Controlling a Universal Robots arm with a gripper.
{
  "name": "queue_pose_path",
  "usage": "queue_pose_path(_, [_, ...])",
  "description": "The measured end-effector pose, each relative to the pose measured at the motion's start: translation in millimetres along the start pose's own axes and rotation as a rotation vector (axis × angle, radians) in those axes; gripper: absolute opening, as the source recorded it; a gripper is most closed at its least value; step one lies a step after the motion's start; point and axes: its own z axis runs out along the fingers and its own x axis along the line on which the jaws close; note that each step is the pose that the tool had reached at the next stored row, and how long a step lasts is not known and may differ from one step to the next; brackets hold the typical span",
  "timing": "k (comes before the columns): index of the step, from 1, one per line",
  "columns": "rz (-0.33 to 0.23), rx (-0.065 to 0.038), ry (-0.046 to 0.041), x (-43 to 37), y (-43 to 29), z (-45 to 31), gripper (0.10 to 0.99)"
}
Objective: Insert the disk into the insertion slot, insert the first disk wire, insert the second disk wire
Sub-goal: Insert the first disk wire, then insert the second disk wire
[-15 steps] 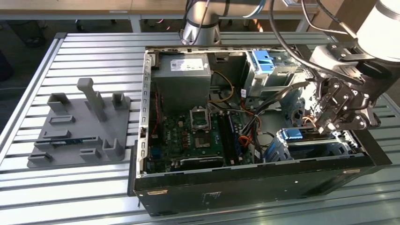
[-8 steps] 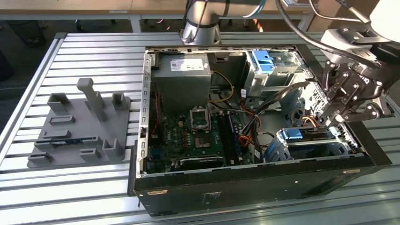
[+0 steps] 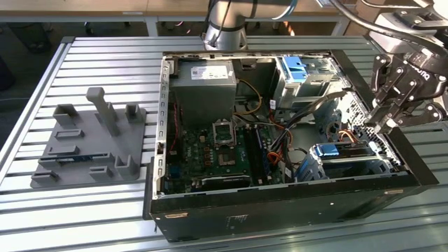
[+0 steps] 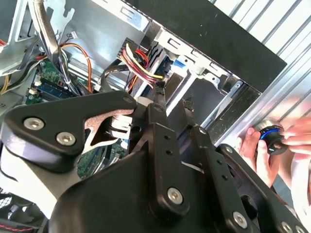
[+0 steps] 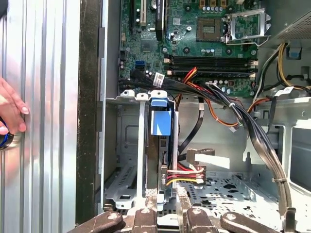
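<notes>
The slatted metal desk (image 3: 105,52) carries an open computer case (image 3: 280,202), with a grey plastic fixture (image 3: 87,144) on the exterior view's left. My gripper (image 3: 381,126) hangs over the case's corner on the exterior view's right. In the second wrist view the gripper (image 4: 173,99) has its jaws a narrow gap apart, with nothing clamped between them. One fingertip (image 4: 160,97) sits just below the end of a yellow, red and black wire bundle (image 4: 141,63). The disk (image 5: 160,121) stands in the insertion slot (image 5: 125,145), blue frame showing, and the wire bundle reaches its edge. A person's hand (image 4: 257,150) rests on the desk outside the case.
</notes>
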Motion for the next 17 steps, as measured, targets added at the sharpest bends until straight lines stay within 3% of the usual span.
queue_pose_path(13, [0.0,0.0,0.0008,0.1,-0.1,-2.2,0.298])
queue_pose_path(17, [0.0,0.0,0.0012,-12.4,-0.4,-2.0,0.298])
